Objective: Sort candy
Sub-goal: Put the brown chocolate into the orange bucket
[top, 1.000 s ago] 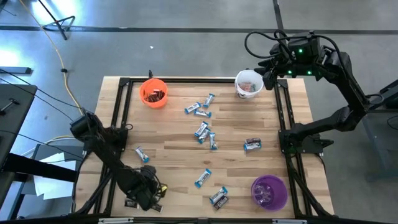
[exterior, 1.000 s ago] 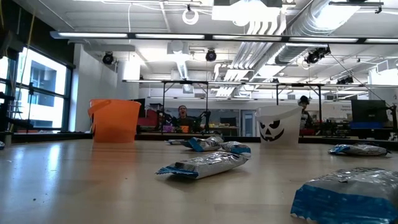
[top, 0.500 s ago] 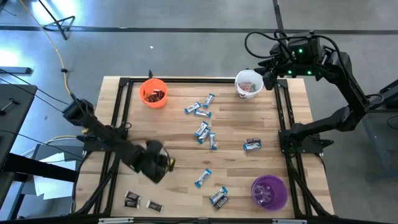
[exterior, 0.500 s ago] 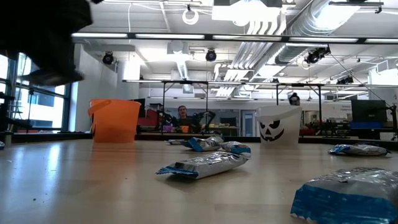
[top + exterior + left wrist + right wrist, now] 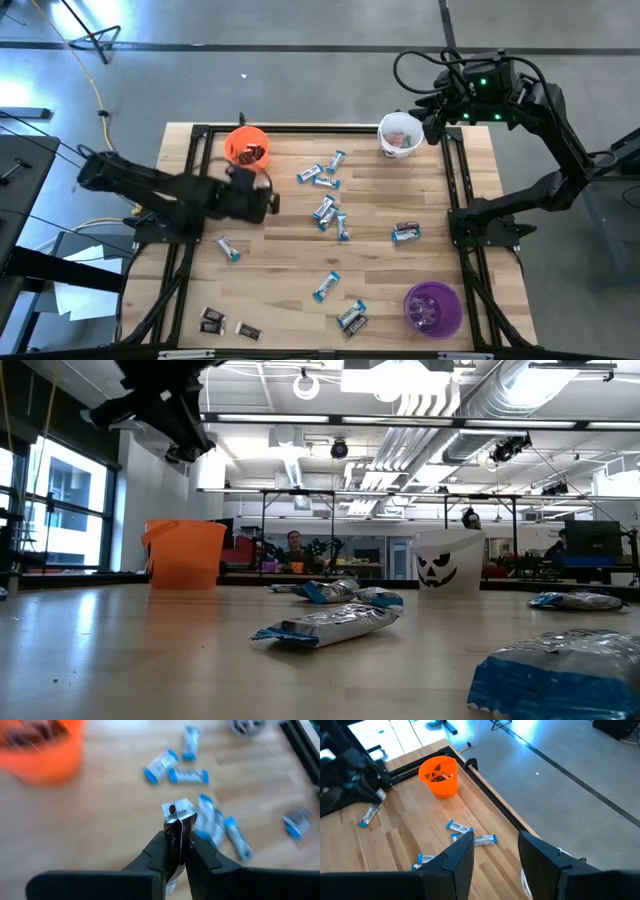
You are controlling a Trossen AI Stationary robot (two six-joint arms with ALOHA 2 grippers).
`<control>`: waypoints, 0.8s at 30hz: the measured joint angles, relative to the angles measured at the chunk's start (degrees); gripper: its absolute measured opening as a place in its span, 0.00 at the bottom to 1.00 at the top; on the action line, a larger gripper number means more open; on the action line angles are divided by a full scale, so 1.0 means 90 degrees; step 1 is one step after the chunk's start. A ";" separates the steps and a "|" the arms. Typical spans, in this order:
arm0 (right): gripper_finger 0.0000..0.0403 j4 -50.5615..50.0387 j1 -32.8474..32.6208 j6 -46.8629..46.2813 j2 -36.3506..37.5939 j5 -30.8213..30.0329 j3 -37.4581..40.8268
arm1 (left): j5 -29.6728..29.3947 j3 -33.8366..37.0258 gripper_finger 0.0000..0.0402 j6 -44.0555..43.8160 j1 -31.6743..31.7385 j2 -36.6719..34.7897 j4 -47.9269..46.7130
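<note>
- Two hands: the left hand (image 5: 176,827) is clamped on a dark candy (image 5: 177,811) beside the orange cup (image 5: 247,148); dropping it there comes next.
- Blue candies (image 5: 324,211) scatter mid-bench (image 5: 290,250).
- Right hand (image 5: 495,852) waits apart over the white cup (image 5: 400,135).

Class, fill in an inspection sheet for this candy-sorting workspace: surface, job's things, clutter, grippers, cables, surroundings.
Surface: wooden table inside a black frame.
Job's things: blue-and-white candy scattered mid-table; dark candy near the front left corner; orange cup, white cup, purple cup.
Clutter: nothing seen.
Grippers: left gripper shut on a wrapped candy, near the orange cup; right gripper open, by the white cup.
Cables: yellow cable on the floor, left.
Surroundings: grey floor; open room behind.
</note>
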State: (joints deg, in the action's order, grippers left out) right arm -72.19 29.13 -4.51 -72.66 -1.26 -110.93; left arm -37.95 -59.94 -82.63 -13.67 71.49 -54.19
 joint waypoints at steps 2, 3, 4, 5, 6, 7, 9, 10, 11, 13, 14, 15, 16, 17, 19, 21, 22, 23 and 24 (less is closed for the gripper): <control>0.37 -0.0002 0.0000 0.0000 -0.0001 0.0000 0.0000 | -0.0078 -0.0005 0.08 0.0495 0.0452 -0.0122 -0.0011; 0.37 -0.0002 0.0000 0.0000 -0.0002 0.0000 0.0001 | -0.0076 -0.0005 0.08 0.0741 0.0686 -0.0174 -0.0022; 0.37 0.0000 0.0001 0.0000 0.0000 0.0000 0.0002 | -0.0082 -0.0005 0.08 0.0977 0.0930 -0.0212 -0.0032; 0.37 0.0001 0.0002 0.0002 -0.0002 0.0000 0.0002 | -0.0083 -0.0005 0.08 0.1224 0.1168 -0.0252 -0.0015; 0.37 -0.0002 0.0000 0.0000 0.0000 0.0000 0.0002 | -0.0081 -0.0005 0.08 0.1477 0.1405 -0.0282 -0.0012; 0.37 0.0000 0.0001 0.0000 -0.0001 0.0000 0.0000 | -0.0068 -0.0005 0.08 0.1730 0.1661 -0.0311 -0.0010; 0.37 0.0000 0.0000 0.0000 -0.0001 0.0000 0.0000 | 0.0038 -0.0005 0.08 0.2171 0.2154 -0.0334 0.0009; 0.37 0.0001 0.0002 0.0001 0.0000 0.0000 0.0000 | 0.0129 -0.0005 0.08 0.2374 0.2424 -0.0328 0.0014; 0.37 0.0001 0.0000 0.0000 0.0000 0.0000 0.0002 | 0.0240 -0.0005 0.08 0.2586 0.2677 -0.0321 0.0017; 0.37 0.0000 0.0002 0.0000 0.0000 0.0000 0.0002 | 0.0416 -0.0005 0.08 0.3060 0.3208 -0.0324 0.0057; 0.37 0.0001 -0.0001 0.0000 0.0000 0.0000 0.0002 | 0.0529 -0.0005 0.08 0.3304 0.3462 -0.0324 0.0079; 0.37 0.0001 0.0000 0.0000 0.0000 0.0000 0.0000 | 0.0659 -0.0005 0.08 0.3571 0.3718 -0.0315 0.0129; 0.37 0.0000 0.0002 0.0000 -0.0002 0.0000 0.0001 | 0.0783 -0.0005 0.08 0.3821 0.3968 -0.0306 0.0206; 0.37 -0.0001 0.0001 0.0000 -0.0002 0.0000 0.0000 | 0.0904 -0.0005 0.08 0.4075 0.4211 -0.0302 0.0262; 0.37 -0.0001 0.0001 0.0000 0.0000 0.0000 0.0001 | 0.1089 -0.0005 0.08 0.4622 0.4686 -0.0303 0.0408; 0.37 0.0000 0.0001 0.0000 -0.0002 0.0000 0.0000 | 0.1334 -0.0005 0.08 0.5078 0.5116 -0.0302 0.0662; 0.37 -0.0001 0.0001 0.0000 0.0000 0.0000 0.0001 | 0.1462 -0.0005 0.08 0.5292 0.5307 -0.0302 0.0786; 0.37 -0.0002 -0.0001 0.0000 0.0000 0.0000 -0.0001 | 0.1589 -0.0005 0.08 0.5481 0.5486 -0.0294 0.0929; 0.37 0.0000 0.0001 0.0000 0.0000 0.0000 0.0001 | 0.1711 -0.0005 0.08 0.5632 0.5647 -0.0285 0.1056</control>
State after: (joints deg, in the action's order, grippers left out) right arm -72.19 29.14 -4.51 -72.66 -1.26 -110.92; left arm -22.56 -59.99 -31.94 37.15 68.92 -44.68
